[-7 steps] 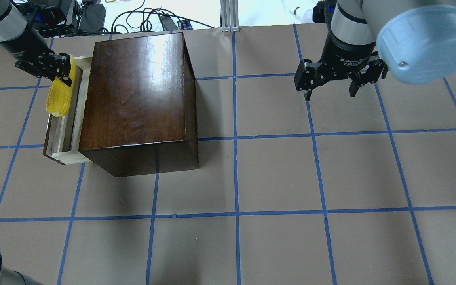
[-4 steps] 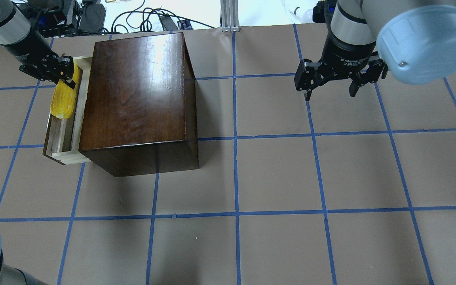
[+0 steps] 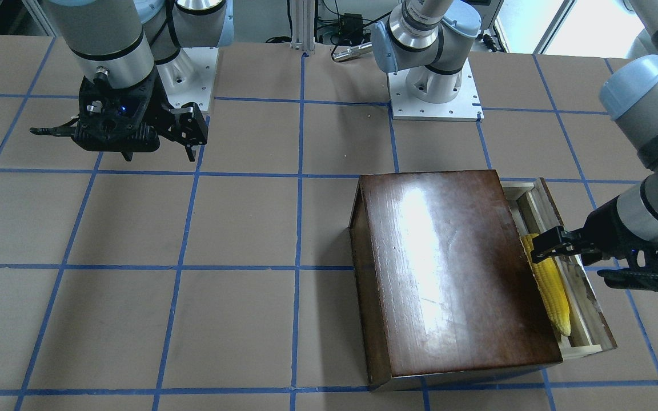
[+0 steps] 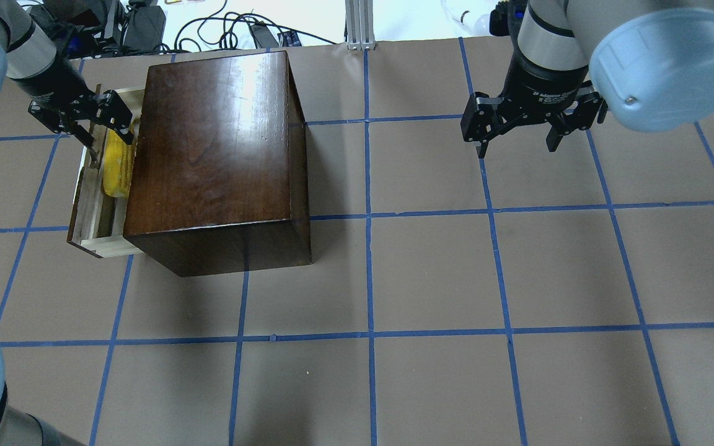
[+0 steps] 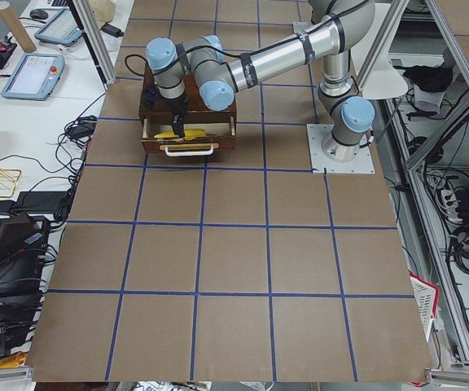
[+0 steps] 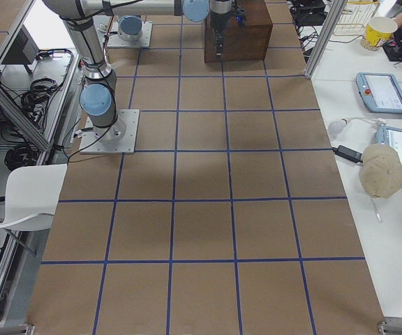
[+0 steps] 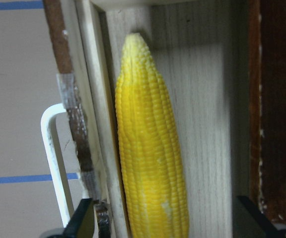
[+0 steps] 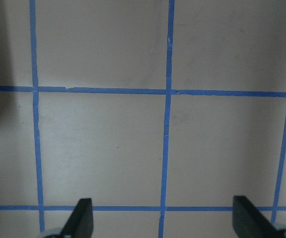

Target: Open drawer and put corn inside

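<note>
**A:** That box (image 4: 214,155) is seriously glossy. Dark varnished wood, and the lights bounce right off the top.

**B:** Yeah, but the drawer (image 7: 202,99) is bare pale wood inside, matt, with the grain showing. Its dark front panel (image 7: 78,134) looks worn and scuffed.

**A:** The corn (image 7: 150,163) looks like plastic to me, bumpy kernels with a slight sheen. The white handle (image 7: 55,163) looks smooth.

**B:** The table (image 4: 431,272) is matt brown paper with blue tape (image 4: 369,272) lines. The right arm (image 4: 549,43) is silvery metal with a smooth pale-blue cap (image 4: 667,62).
</note>
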Tool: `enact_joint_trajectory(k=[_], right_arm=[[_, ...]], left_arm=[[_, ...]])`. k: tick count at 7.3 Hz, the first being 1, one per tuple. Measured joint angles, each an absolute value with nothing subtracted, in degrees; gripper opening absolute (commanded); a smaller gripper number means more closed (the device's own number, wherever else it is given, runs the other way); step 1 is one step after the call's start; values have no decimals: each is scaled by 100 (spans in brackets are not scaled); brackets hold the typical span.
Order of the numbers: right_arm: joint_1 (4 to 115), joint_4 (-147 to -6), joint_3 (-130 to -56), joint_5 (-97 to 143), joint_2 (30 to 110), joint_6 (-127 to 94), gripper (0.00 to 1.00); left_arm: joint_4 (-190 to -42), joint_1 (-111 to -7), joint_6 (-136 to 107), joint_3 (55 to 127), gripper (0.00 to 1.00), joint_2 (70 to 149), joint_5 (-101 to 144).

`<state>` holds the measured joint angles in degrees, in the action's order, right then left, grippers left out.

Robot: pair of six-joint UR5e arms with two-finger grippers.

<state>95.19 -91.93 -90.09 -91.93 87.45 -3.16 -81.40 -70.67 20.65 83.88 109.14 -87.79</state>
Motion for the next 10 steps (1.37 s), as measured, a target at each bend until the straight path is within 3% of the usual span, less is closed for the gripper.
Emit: enact_joint_trajectory(k=[5,10], right_arm=[[9521,-9193,-9009,-9193,8745,-317,100],[9519,-9193,-9009,-9193,8745,-317,100]], left_arm=[[-9175,-7526,1534,7761,100,10184,-8797],[-9249,-8983,463,7926,100,9564,-9084]])
